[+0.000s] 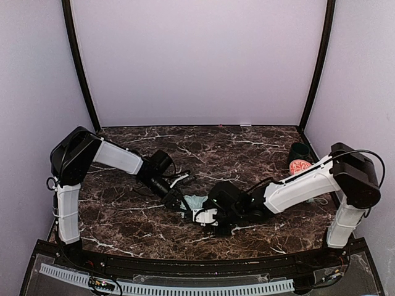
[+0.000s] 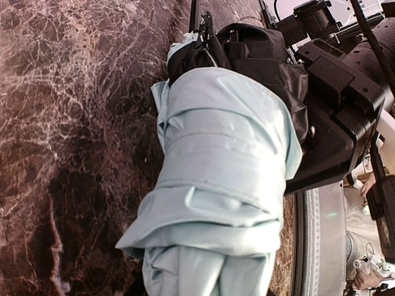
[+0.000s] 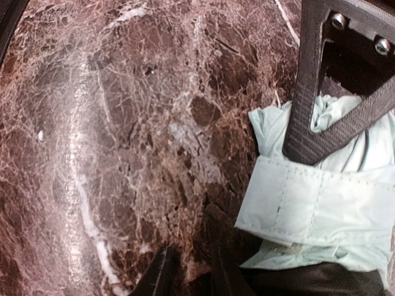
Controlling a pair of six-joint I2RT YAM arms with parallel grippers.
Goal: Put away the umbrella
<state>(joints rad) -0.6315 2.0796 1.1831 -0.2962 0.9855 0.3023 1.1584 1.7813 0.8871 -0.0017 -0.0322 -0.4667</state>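
Observation:
The umbrella (image 1: 195,201) lies folded on the dark marble table (image 1: 247,148), just in front of the middle. The left wrist view is filled by its pale mint fabric (image 2: 222,166), with black lining (image 2: 259,55) bunched at the far end. My left gripper (image 1: 183,200) is shut on the umbrella; its fingers are hidden under the fabric in its own view. In the right wrist view one dark textured finger (image 3: 303,105) of it presses on the fabric above the mint strap (image 3: 308,206). My right gripper (image 3: 192,274) is open just left of the strap, with bare marble between its tips.
At the back right a small orange-and-white round object (image 1: 300,166) sits against a dark cup (image 1: 300,150). A white toothed strip (image 1: 185,288) runs along the table's near edge. The right arm's black body (image 2: 345,105) crowds the umbrella's far side. Pale walls enclose three sides.

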